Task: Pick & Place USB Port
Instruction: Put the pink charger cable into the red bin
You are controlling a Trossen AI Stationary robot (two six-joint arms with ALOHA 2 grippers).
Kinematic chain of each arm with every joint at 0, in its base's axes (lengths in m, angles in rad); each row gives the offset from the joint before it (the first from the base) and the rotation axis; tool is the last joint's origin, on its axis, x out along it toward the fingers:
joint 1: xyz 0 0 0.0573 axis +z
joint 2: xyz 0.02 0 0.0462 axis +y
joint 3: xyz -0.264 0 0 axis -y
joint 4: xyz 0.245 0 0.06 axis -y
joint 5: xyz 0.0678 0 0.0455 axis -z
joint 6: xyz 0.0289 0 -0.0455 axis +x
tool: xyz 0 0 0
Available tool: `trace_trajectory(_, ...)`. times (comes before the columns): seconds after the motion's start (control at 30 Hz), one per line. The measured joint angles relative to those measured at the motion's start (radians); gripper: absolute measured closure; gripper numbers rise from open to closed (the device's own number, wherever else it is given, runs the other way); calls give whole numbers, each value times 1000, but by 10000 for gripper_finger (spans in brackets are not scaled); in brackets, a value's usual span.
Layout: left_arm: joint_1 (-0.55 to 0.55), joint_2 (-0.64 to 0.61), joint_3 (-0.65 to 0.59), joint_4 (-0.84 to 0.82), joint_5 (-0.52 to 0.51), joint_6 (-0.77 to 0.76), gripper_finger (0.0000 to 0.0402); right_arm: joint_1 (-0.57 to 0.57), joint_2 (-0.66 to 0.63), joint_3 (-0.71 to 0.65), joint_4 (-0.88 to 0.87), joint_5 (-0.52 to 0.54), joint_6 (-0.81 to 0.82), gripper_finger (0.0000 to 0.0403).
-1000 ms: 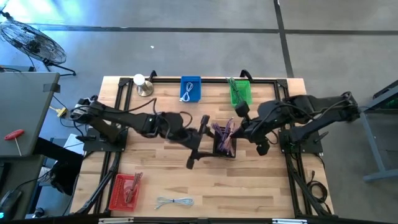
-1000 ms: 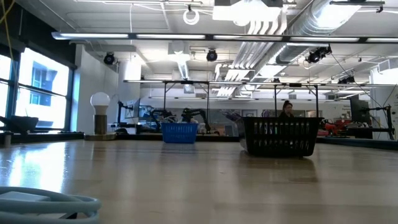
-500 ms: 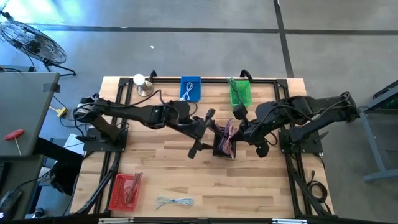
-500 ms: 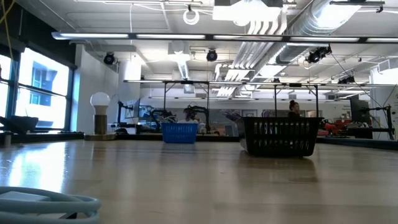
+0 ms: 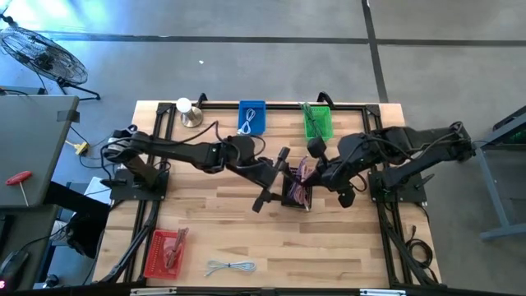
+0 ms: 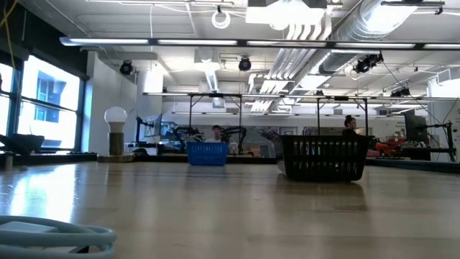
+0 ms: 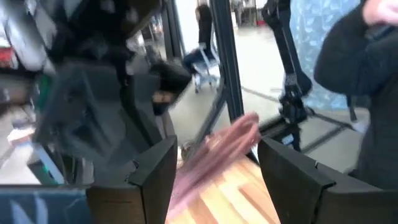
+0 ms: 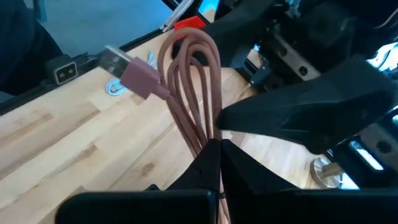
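My left gripper [image 5: 282, 167] hangs with its fingers [image 7: 155, 171] apart beside the black mesh basket [image 5: 294, 191] at the wooden tabletop's [image 5: 345, 238] middle. My right gripper [image 8: 210, 163] pinches a looped, smooth pink USB cable [image 8: 189, 87] with a metal plug above that basket.

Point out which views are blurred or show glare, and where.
Left wrist view: heavy blur smears the pink cable between the left gripper's open fingers. Right wrist view: sharp on the cable pinched by the right gripper. Low view: window glare on the table; the near white cable is soft.
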Motion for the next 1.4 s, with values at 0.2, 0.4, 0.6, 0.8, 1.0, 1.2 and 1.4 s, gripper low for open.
trace_trajectory(0.2, 1, 9, 1, 24, -3, 9, 193, -34, 0, 0, -1, -31, 3, 403)
trace_trajectory(0.4, 1, 9, 1, 67, -11, 12, 311, -62, 0, 0, -3, -62, 3, 403)
trace_trajectory(0.6, 0, 8, 1, 75, -50, 18, 376, -86, 0, 0, -4, -69, 60, 403)
trace_trajectory(0.8, 0, 8, 1, 50, -70, -2, 381, -88, 0, 0, 3, -47, 138, 384)
trace_trajectory(1.0, -8, 9, 0, 24, -54, -19, 382, -88, -1, 0, 32, 131, 141, 313)
trace_trajectory(1.2, -54, -29, 0, -106, -203, -53, 382, -88, -1, 0, 43, 511, 144, 255)
trace_trajectory(1.4, -176, -146, -1, -379, -652, -165, 382, -112, -3, 0, -38, 797, 210, 249)
